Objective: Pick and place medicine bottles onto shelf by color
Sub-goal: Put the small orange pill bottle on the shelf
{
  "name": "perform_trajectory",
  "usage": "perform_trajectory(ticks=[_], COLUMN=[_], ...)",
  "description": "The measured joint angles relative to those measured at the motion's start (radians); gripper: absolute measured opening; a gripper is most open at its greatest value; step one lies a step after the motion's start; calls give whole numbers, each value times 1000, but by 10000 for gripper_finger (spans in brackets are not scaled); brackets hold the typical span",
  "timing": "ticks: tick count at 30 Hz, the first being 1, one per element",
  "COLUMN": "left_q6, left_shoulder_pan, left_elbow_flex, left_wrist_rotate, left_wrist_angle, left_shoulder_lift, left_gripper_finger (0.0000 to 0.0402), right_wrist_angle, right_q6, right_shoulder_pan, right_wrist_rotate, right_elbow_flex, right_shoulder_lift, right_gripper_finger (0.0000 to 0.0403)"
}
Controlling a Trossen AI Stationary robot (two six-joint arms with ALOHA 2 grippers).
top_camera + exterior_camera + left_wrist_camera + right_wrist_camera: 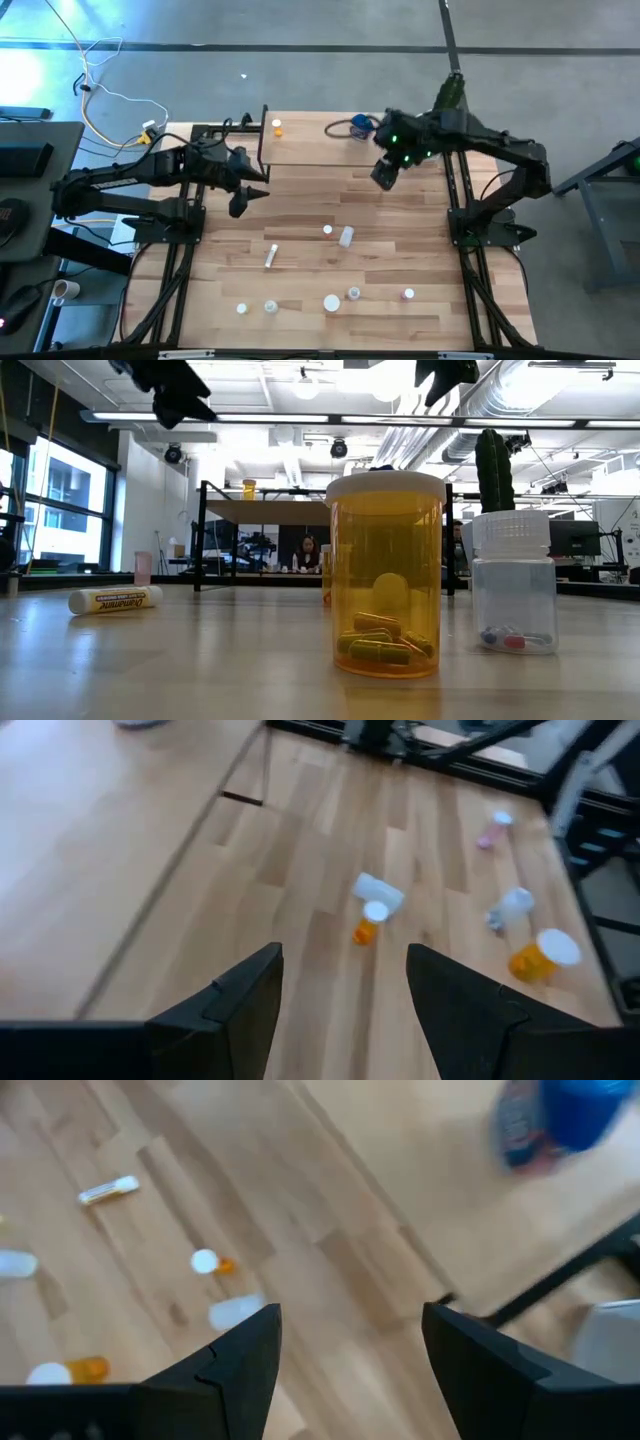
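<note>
Both hands are hanging empty above the bench with fingers spread. The left hand (243, 193) is hovering just off the shelf's (330, 150) left front corner; the right hand (386, 172) is hovering over the shelf's right front edge.

Two bottles are already sitting on the shelf: an orange one (277, 127) at the back left and the big blue one (360, 126) at the back right. The rest are lying out on the bench. Nearest the shelf is a pair in the middle: a small orange bottle with a white cap (328, 231) and a white bottle (346, 237) touching or just beside it, lying on its side. A white tube (271, 256) is lying farther left, its long axis running roughly toward the shelf. A row of small bottles is standing along the near edge, a pink-bodied one (408, 294) among them.

The middle pair is lying in front of both hands, between them and somewhat nearer the right one, so the right arm looks better placed for the next pick, coming straight down over the orange bottle's cap.
</note>
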Motion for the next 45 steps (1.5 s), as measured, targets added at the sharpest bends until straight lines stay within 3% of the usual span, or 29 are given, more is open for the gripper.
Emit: perform_trajectory(ticks=[6,12,16,26,34,45], left_q6=[1,-2,-13,-35,-35,-34], left_shoulder_pan=[2,1,1,0,0,0], left_elbow_flex=[-96,-138,-146,-147,-147,-147], left_wrist_rotate=[42,86,137,139,139,127], left_wrist_angle=[73,85,76,65,65,61], left_shoulder_lift=[-50,-70,-70,-70,-70,-70], left_gripper_finger=[204,204,204,204,204,204], right_wrist_angle=[202,465,620,915,1059,1195], right_q6=[121,130,157,141,89,43], right_shoulder_pan=[128,226,268,358,378,375], right_wrist_rotate=[0,2,46,200,249,253], right_elbow_flex=[-145,-290,-378,-567,-677,-707], right_shoulder_lift=[-16,-16,-16,-13,16,183], right_gripper_finger=[234,234,234,234,234,234])
